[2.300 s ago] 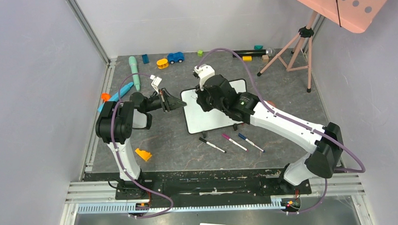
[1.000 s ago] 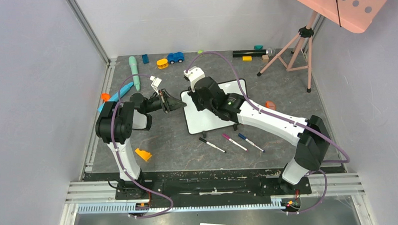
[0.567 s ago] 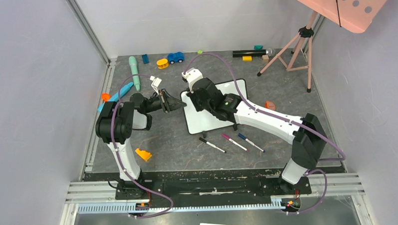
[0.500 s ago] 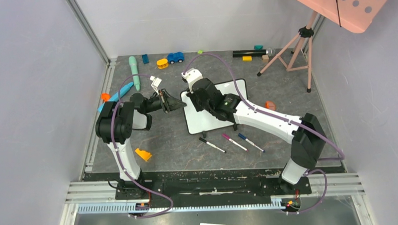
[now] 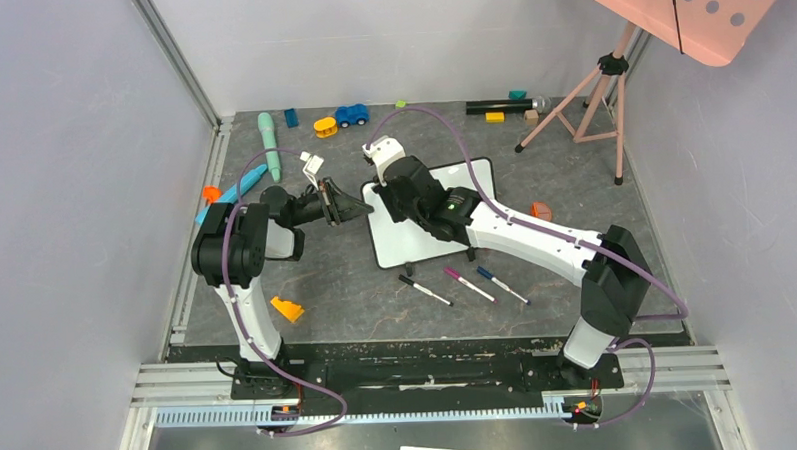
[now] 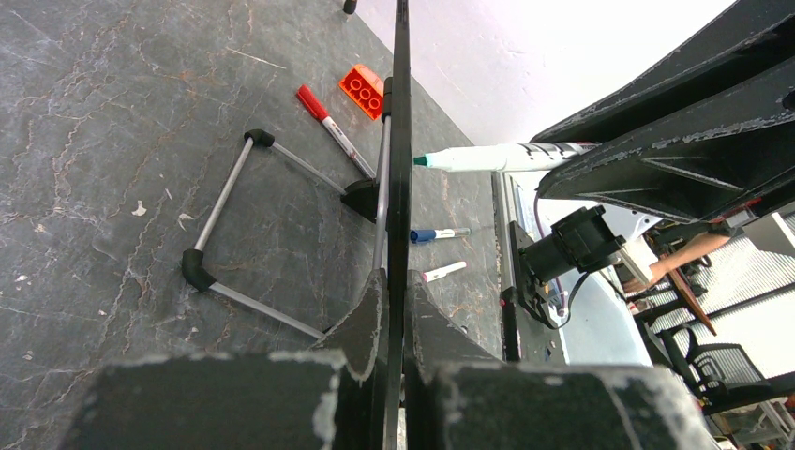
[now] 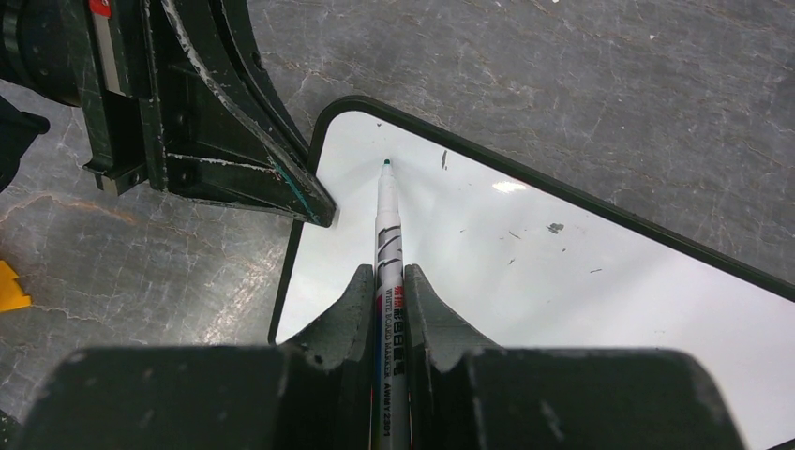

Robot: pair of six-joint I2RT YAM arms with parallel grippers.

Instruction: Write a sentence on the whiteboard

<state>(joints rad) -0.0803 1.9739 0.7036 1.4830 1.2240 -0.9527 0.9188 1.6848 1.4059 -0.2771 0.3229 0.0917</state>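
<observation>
The whiteboard [image 5: 412,240] is propped on its little feet mid-bench and is pinched at its left edge by the left gripper [image 5: 349,204], whose fingers [image 6: 367,314] are clamped on the black frame. The marker [image 7: 387,220] is gripped by the right gripper [image 7: 389,277], the fingers closed tight on its barrel, and its teal tip is aimed at the board's corner just beside the left fingers. No stroke of the sentence is seen; only a few small specks are scattered over the white surface.

Several slips are judged possible. A first stroke begun so near the corner could be carried over the frame or into the left fingers. Since the board is held at one edge only, it could be tilted or pushed along the bench by downward pressure. The marker could also be twisted within the fingers (it is gripped well back from the tip), and a wavering line would be left.

Whether the tip touches the surface cannot be told. In the top view the tip is covered by the right arm; in the left wrist view the board is seen edge-on; its far corner is cut off in the right wrist view.
</observation>
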